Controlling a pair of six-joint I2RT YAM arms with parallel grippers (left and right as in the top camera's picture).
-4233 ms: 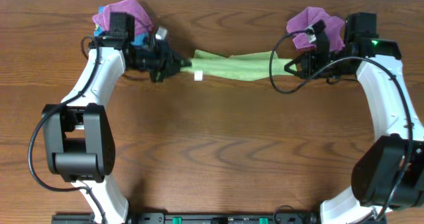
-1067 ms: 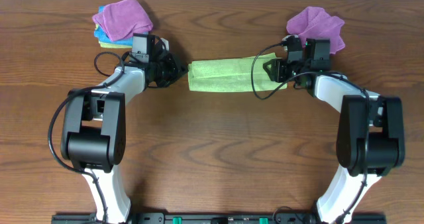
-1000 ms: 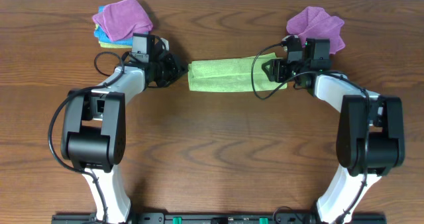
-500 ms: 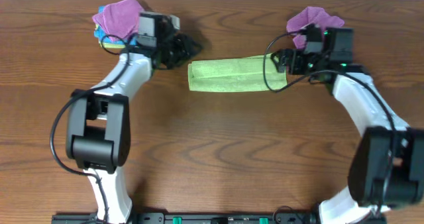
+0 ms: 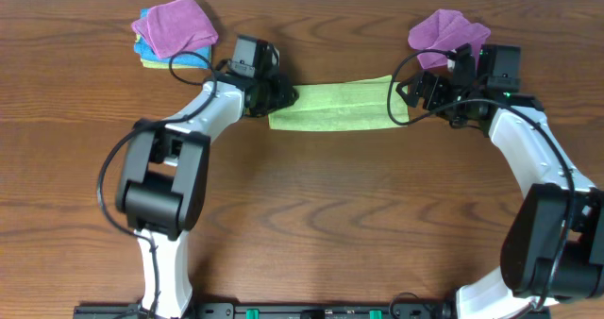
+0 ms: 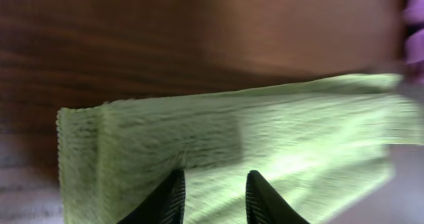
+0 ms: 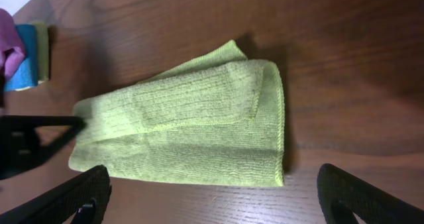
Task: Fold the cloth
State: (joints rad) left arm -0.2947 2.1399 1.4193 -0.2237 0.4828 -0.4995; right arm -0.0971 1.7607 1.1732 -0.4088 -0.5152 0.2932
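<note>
Your cloth (image 5: 330,105) lies flat, folded into a long strip, toward 12 o'clock on the table (image 5: 311,215). At its 9 o'clock end your left gripper (image 5: 286,97) hangs over it with only a narrow gap between the fingers (image 6: 171,197), and at its 3 o'clock end your right gripper (image 5: 410,92) stands spread wide, holding nothing. A purple cloth (image 5: 449,33) lies at 1 o'clock, a stack of cloths (image 5: 173,31) at 11 o'clock
</note>
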